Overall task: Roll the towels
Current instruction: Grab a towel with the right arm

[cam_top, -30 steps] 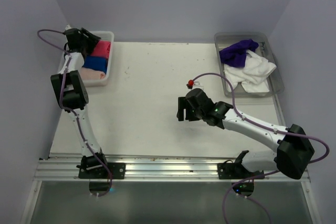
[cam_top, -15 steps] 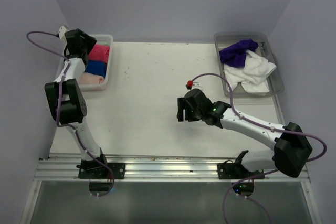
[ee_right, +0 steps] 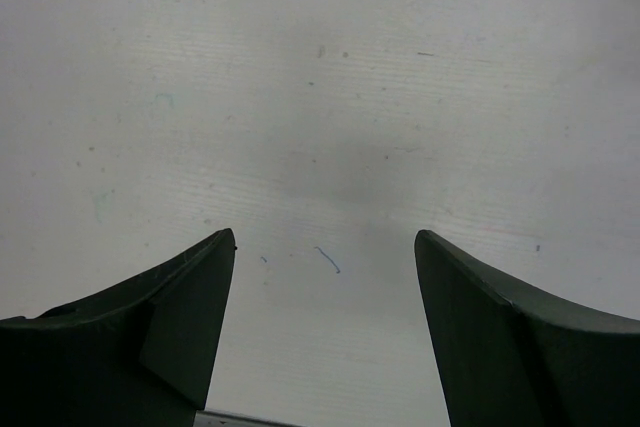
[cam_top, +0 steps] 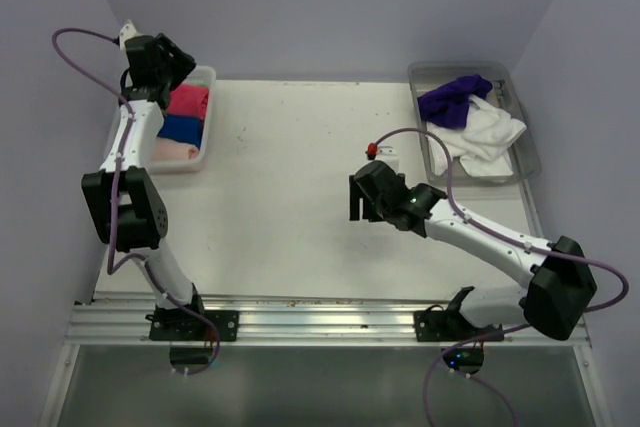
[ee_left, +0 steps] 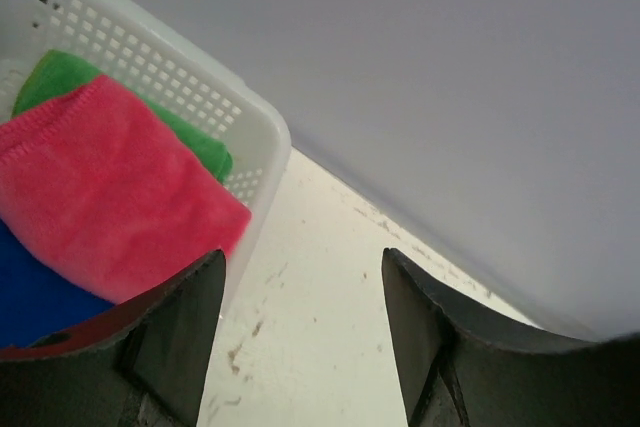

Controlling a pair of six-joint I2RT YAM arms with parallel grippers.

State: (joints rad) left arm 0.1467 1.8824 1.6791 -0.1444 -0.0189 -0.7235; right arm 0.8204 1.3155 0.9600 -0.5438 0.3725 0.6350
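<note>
A white basket (cam_top: pixel 209 115) at the back left holds rolled towels: a pink one (cam_top: pixel 188 99), a blue one (cam_top: pixel 182 126) and a pale peach one (cam_top: pixel 172 148). In the left wrist view the pink towel (ee_left: pixel 100 187) lies over a green one (ee_left: pixel 45 77) and beside the blue one (ee_left: pixel 25 292). A clear tray (cam_top: pixel 520 87) at the back right holds a purple towel (cam_top: pixel 452 100) and a white towel (cam_top: pixel 482 137), both unrolled. My left gripper (cam_top: pixel 170 59) is open and empty above the basket's far end. My right gripper (cam_top: pixel 362 199) is open and empty over bare table.
The white tabletop (cam_top: pixel 300 167) has small marks. Purple walls close in at the back and both sides. A metal rail (cam_top: pixel 320 322) runs along the near edge where both arm bases are bolted.
My left gripper has lifted and moved back from the basket. My right gripper has shifted a little right and back over the table. Both remain open.
</note>
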